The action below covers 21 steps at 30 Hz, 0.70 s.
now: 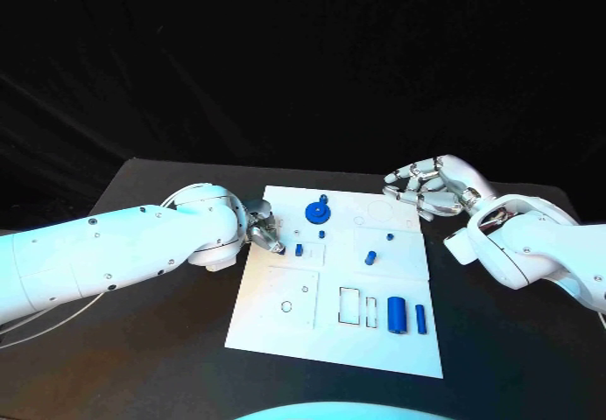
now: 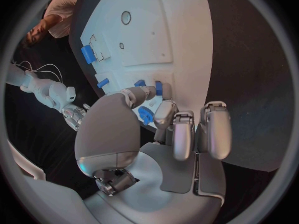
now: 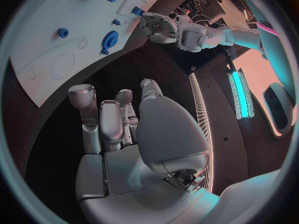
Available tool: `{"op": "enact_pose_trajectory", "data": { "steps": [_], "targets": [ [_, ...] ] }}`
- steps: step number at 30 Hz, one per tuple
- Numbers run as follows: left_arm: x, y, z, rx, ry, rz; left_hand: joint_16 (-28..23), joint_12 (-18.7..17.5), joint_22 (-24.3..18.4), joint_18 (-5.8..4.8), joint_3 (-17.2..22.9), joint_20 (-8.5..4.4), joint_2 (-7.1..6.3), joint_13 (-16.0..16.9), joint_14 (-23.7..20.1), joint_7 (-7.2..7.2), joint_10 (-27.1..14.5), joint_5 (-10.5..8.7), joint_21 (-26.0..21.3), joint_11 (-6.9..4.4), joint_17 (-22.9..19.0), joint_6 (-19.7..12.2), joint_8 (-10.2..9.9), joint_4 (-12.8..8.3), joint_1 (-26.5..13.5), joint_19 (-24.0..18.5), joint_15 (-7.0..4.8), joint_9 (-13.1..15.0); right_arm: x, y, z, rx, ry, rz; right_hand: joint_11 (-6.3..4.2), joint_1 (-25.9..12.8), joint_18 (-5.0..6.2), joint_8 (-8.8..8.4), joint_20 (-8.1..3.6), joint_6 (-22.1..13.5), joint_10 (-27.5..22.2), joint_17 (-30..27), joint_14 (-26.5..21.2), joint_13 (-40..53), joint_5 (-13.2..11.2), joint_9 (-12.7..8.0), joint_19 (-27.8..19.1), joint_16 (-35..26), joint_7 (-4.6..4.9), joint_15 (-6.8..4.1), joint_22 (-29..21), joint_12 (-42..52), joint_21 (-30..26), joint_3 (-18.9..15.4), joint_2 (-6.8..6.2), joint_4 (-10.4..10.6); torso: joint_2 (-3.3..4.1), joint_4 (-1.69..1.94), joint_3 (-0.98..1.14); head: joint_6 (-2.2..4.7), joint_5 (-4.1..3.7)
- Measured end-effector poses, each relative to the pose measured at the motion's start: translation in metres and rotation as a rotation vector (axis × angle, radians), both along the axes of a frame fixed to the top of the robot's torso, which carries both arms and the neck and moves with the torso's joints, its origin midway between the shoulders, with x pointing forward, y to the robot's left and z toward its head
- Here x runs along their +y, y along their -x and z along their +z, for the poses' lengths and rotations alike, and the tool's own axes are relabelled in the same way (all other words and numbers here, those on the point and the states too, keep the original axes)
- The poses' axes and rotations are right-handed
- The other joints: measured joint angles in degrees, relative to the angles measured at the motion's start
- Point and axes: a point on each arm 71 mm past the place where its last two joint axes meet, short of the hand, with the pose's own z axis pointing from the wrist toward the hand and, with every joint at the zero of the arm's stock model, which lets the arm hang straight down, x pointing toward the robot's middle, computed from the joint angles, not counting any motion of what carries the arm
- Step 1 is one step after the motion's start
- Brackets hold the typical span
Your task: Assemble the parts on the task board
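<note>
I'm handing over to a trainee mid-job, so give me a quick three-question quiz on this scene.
1. True or false: the right silver hand is holding a blue part.
2. Which hand is at the flat white task board's edge, by the small blue upright peg? A) left B) right
3. Fill in: the round blue gear-shaped part lies on the board's ___ end, away from the robot.

Key: 1 false; 2 A, the left silver hand; 3 far.

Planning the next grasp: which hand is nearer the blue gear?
Left. The left hand sits at the board's edge just beside the blue gear; the right hand hovers off the board's far corner.
</note>
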Motion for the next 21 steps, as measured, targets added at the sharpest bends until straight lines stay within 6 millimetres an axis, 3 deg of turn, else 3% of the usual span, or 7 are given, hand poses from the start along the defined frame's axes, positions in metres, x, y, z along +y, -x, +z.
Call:
{"op": "enact_pose_trajectory", "data": {
  "steps": [5,7,8,11,13,21],
  "targets": [
    [-0.0010,-0.0011,-0.0003,0.003,0.001,0.005,0.00,0.00,0.00,-0.01,0.30,0.00,-0.12,-0.01,0.00,0.00,0.01,-0.09,0.00,-0.01,0.00,0.00,-0.09,-0.31,-0.16,0.00,0.00,1.68,-0.0001,0.0001,0.0001,0.000,0.000,0.000,0.00,0.00,0.00,0.00,0.00,0.00,0.00,0.00,0.00,0.00,0.00,0.00,0.00,0.00,0.00,0.00,0.00,0.00,0.00,0.00,0.00,0.00,0.00,-0.01,0.00,-0.05,0.01],
    [-0.0019,-0.0016,-0.0002,0.007,0.000,0.007,0.00,0.00,0.00,0.00,0.02,0.00,0.45,0.10,0.00,0.00,0.01,-0.10,0.00,-0.01,0.00,0.00,-0.05,-0.66,-0.72,0.00,0.00,2.86,0.0000,0.0002,0.0001,0.000,0.000,0.000,0.00,-0.01,0.00,0.00,0.00,0.00,0.00,0.00,0.00,0.00,0.00,0.00,0.00,0.00,0.00,0.00,0.00,0.00,-0.22,0.00,-0.02,0.00,0.00,-0.01,0.00,-0.06,0.01],
    [-0.0022,-0.0018,-0.0001,0.009,-0.001,0.008,0.00,0.00,0.00,0.00,0.01,0.00,0.64,0.24,0.00,0.00,0.01,0.38,0.00,-0.01,0.00,0.00,-0.04,-0.81,-0.92,0.00,0.00,3.00,0.0000,0.0002,0.0002,-0.001,0.000,0.001,0.00,-0.23,0.00,0.00,0.00,0.00,0.00,0.00,0.00,0.00,0.00,0.00,0.00,0.00,0.00,0.00,0.00,0.00,-0.35,0.00,-0.23,0.00,0.00,0.00,0.00,-0.08,0.01],
    [-0.0027,-0.0022,-0.0006,0.018,-0.004,0.011,0.00,0.16,0.00,0.01,-0.21,-0.21,0.97,0.89,0.00,0.00,0.01,4.62,0.22,-0.01,-0.01,0.00,-0.04,-1.07,-1.27,0.21,0.00,5.26,0.0002,0.0003,0.0003,-0.001,-0.001,0.002,0.00,-0.23,0.00,0.00,0.00,0.00,0.00,0.00,0.00,0.00,0.00,0.00,0.00,0.00,0.00,0.00,0.00,0.00,-0.36,0.00,-0.23,0.00,0.00,-0.01,0.00,-0.14,-0.04],
    [-0.0029,-0.0026,-0.0006,0.025,-0.006,0.014,0.00,0.55,0.00,0.00,-0.36,-0.22,0.76,1.30,0.14,0.00,0.21,5.35,0.35,0.18,-0.01,0.00,-0.04,-1.23,-1.48,0.22,-0.13,5.63,0.0003,0.0005,0.0003,-0.001,-0.001,0.002,0.00,-0.23,0.00,0.00,0.00,0.00,0.00,0.00,0.00,0.00,0.00,0.00,0.00,0.00,0.00,0.00,0.00,0.00,-0.36,0.00,-0.23,0.00,-0.01,-0.01,0.00,-0.18,-0.04],
    [-0.0036,-0.0034,-0.0001,0.041,-0.014,0.019,0.00,1.05,0.00,0.00,-0.70,-0.21,1.05,2.41,0.03,0.21,0.40,5.47,0.69,0.00,-0.01,0.21,-0.04,-1.66,-2.25,0.21,-0.43,5.75,0.0003,0.0007,0.0004,-0.002,-0.001,0.003,0.00,-0.23,0.00,0.00,0.00,0.00,0.00,0.00,0.00,0.00,0.00,0.00,0.00,0.00,0.00,0.00,0.00,0.00,-0.36,0.00,-0.23,0.00,-0.01,0.00,-0.01,-0.24,-0.12]
  ]
}}
